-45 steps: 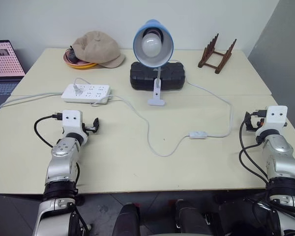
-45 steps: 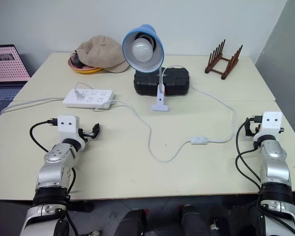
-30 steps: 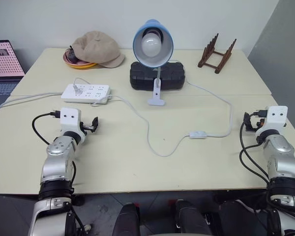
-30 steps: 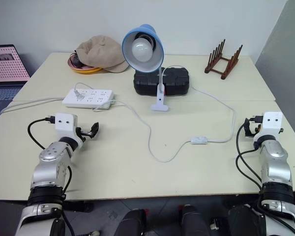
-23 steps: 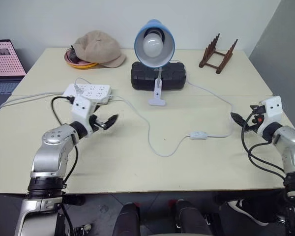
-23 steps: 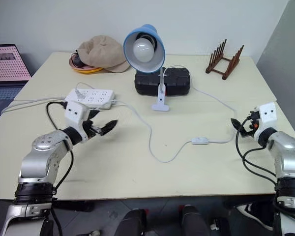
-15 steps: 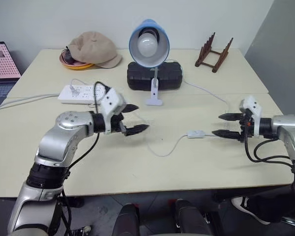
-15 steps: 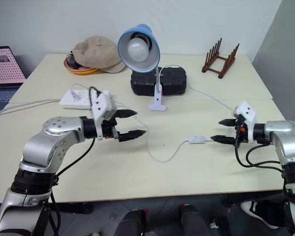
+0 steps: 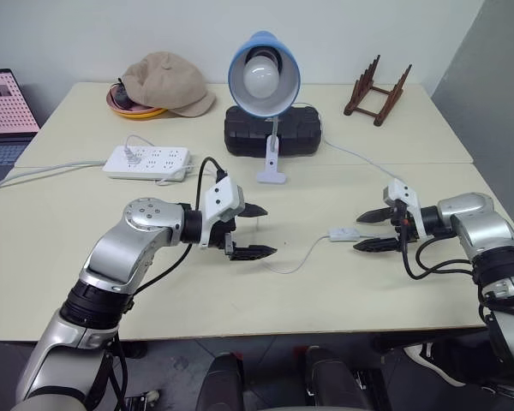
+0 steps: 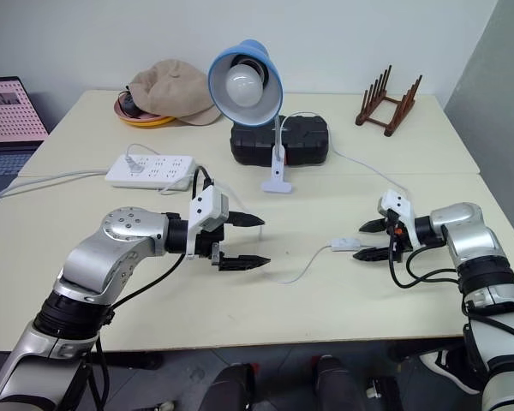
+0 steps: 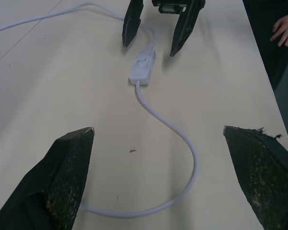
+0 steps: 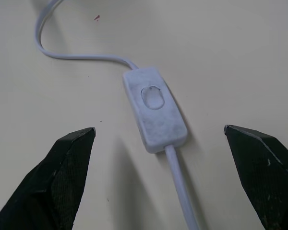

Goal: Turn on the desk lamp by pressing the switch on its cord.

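Nothing pressed yet: desk lamp (image 9: 265, 75) bulb looks unlit. Switch (image 12: 155, 108) lies flat on table (image 9: 428, 137), between my right gripper's (image 9: 375, 229) spread, empty fingers. Left gripper (image 9: 257, 230) also spread, empty, near cord (image 11: 175, 135).

On the table (image 9: 240, 300), the switch (image 9: 343, 232) lies between the two grippers: the left gripper (image 9: 259, 231) is to its left, and the right gripper (image 9: 366, 231) just to its right, the two pointing at each other. Behind them the desk lamp (image 9: 265, 81) stands in front of a case (image 9: 304, 133), and the cord (image 9: 373, 167) runs from there to the switch. The power strip (image 9: 148, 160) lies at the left, a cap (image 9: 164, 81) on a dish (image 9: 124, 106) behind it, and a wooden rack (image 9: 375, 91) at the far right.
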`<state>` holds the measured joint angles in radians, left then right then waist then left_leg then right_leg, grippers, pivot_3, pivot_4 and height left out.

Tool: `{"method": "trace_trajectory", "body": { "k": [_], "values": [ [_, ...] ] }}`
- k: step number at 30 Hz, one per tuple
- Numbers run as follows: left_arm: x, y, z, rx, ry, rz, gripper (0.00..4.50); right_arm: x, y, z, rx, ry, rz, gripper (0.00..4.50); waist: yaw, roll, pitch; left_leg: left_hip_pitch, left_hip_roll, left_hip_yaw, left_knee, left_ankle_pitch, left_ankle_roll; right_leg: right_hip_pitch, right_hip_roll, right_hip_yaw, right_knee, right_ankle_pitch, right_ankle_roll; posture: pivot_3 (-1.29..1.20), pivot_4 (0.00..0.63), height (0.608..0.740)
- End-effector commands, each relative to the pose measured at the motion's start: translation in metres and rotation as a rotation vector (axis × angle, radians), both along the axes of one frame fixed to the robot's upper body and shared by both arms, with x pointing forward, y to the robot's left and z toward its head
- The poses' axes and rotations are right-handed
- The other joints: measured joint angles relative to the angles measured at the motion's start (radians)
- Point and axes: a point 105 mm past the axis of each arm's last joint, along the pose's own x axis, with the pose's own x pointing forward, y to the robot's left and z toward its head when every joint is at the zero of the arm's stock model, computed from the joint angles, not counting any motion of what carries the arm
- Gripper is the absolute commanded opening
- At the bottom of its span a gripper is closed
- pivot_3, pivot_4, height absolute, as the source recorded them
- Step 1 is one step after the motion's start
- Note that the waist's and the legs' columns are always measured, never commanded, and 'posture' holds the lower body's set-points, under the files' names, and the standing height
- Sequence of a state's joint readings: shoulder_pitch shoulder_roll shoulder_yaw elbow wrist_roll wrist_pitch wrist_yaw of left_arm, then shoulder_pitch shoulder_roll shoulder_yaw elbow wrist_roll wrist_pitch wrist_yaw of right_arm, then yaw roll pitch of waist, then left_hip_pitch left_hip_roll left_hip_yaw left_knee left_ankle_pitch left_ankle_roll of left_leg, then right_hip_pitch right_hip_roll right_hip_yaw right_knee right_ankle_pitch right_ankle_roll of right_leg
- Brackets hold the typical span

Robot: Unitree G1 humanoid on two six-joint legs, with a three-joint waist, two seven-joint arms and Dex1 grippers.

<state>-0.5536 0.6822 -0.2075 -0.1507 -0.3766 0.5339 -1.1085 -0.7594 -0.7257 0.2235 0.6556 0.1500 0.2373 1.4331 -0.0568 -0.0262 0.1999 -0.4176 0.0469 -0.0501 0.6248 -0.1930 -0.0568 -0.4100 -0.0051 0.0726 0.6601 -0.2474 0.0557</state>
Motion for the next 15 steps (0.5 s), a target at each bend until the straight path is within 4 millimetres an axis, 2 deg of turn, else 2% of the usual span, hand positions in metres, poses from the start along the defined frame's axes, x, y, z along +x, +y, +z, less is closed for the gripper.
{"method": "trace_trajectory", "body": {
  "k": [1, 3, 4, 5, 9, 14, 15],
  "values": [
    [0.0014, 0.003, 0.0061, -0.006, -0.04, 0.0, 4.49, 0.0039, 0.0027, 0.0073, 0.004, -0.028, 0.021, 4.5, 0.0, 0.0, 0.0, 0.0, 0.0, 0.0, 0.0, 0.0, 0.0, 0.0, 0.0, 0.0, 0.0, 0.0, 0.0, 0.0, 0.15, 0.74],
    [0.0015, 0.0027, 0.0054, -0.007, -0.042, -0.001, 4.49, 0.0066, 0.0046, 0.0057, 0.011, -0.027, 0.011, 4.5, 0.0, 0.0, 0.0, 0.0, 0.0, 0.0, 0.001, 0.0, 0.0, 0.0, 0.0, 0.0, 0.001, 0.0, 0.0, 0.0, 0.15, 0.74],
    [0.0015, 0.0025, 0.0052, -0.007, -0.043, -0.001, 4.5, 0.0077, 0.0054, 0.0052, 0.014, -0.028, 0.009, 4.15, 0.0, 0.0, 0.0, 0.0, 0.0, 0.0, 0.001, 0.0, 0.0, 0.0, 0.0, 0.0, 0.001, 0.0, 0.0, 0.0, 0.15, 0.74],
    [0.0019, 0.0023, 0.0051, -0.008, -0.046, 0.0, 4.5, 0.0087, 0.0064, 0.0047, 0.02, -0.024, 0.007, 4.02, -0.001, 0.0, 0.0, 0.0, 0.0, 0.0, 0.001, 0.0, 0.0, 0.0, 0.0, 0.0, 0.001, 0.0, 0.0, 0.0, 0.15, 0.74],
    [0.0024, 0.0023, 0.0053, -0.011, -0.049, 0.003, 4.5, 0.0114, 0.0089, 0.0055, 0.037, -0.022, 0.005, 2.94, 0.0, 0.0, 0.0, 0.001, 0.0, 0.0, 0.001, 0.0, 0.0, 0.0, 0.0, 0.0, 0.002, 0.0, 0.0, 0.0, 0.15, 0.74],
    [0.0062, 0.0018, 0.0082, -0.03, -0.07, 0.03, 4.5, 0.012, 0.0085, 0.0077, 0.043, -0.031, 0.009, 1.87, 0.0, 0.0, 0.0, 0.0, 0.0, 0.0, 0.001, 0.0, 0.0, 0.0, 0.0, 0.0, 0.002, 0.0, 0.0, 0.0, 0.15, 0.74],
    [0.0064, 0.0013, 0.0087, -0.038, -0.067, 0.035, 4.5, 0.0114, 0.0086, 0.0092, 0.048, -0.035, 0.013, 1.47, 0.0, 0.0, 0.0, 0.0, 0.0, 0.0, 0.001, 0.0, 0.0, 0.0, 0.0, 0.0, 0.002, 0.0, 0.0, 0.0, 0.15, 0.74]
  ]
}}
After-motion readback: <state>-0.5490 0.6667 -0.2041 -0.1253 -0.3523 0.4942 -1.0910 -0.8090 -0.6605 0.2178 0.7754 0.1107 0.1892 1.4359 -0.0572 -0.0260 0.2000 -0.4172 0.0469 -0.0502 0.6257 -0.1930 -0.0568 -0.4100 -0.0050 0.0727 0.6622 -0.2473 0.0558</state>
